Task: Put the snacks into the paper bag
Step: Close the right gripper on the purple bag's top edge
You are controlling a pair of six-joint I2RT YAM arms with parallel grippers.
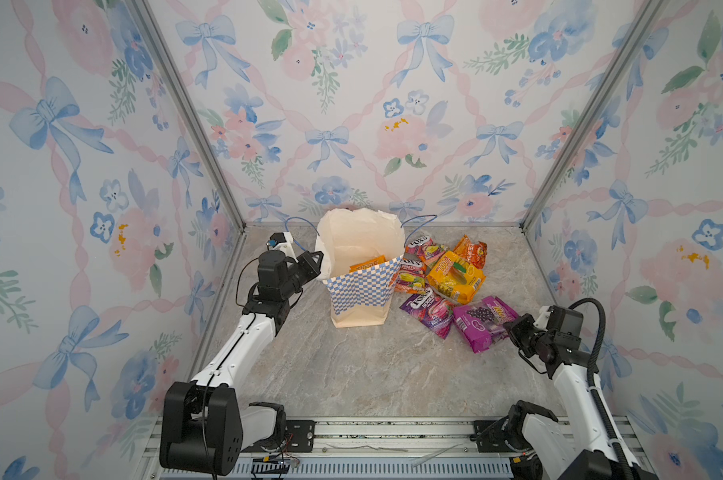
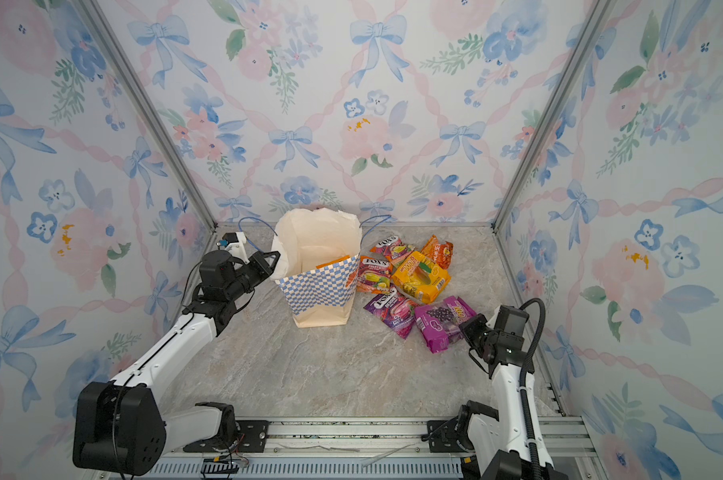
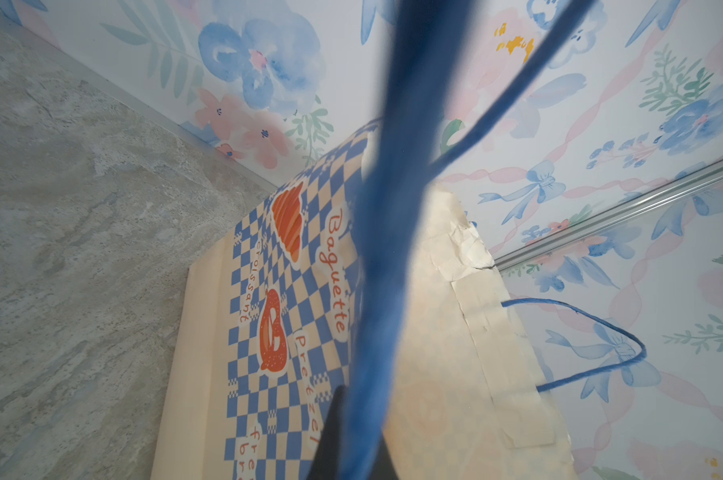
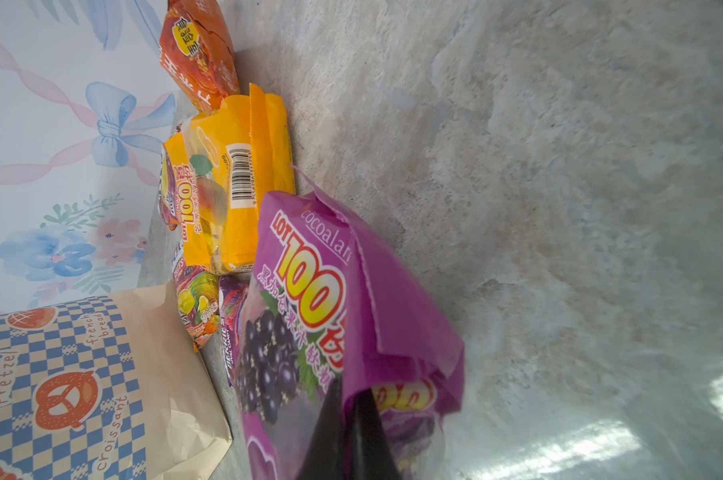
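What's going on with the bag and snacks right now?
The left gripper is shut on the left rim of the tall cream paper bag with the blue checkered band, apparently steadying it upright. The right gripper pinches the glossy magenta grape pack by its edge. One orange packet sits inside the bag; five other packets lie beside it.

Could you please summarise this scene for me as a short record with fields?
Container: paper bag, upright, open
Inside: one orange pack visible
Loose on table: far FOX'S pack, FOX'S fruits pack, purple FOX'S pack, yellow pack, orange chip bag
Left end effector: shut on the paper bag's left side
Right end effector: shut on the magenta grape pack
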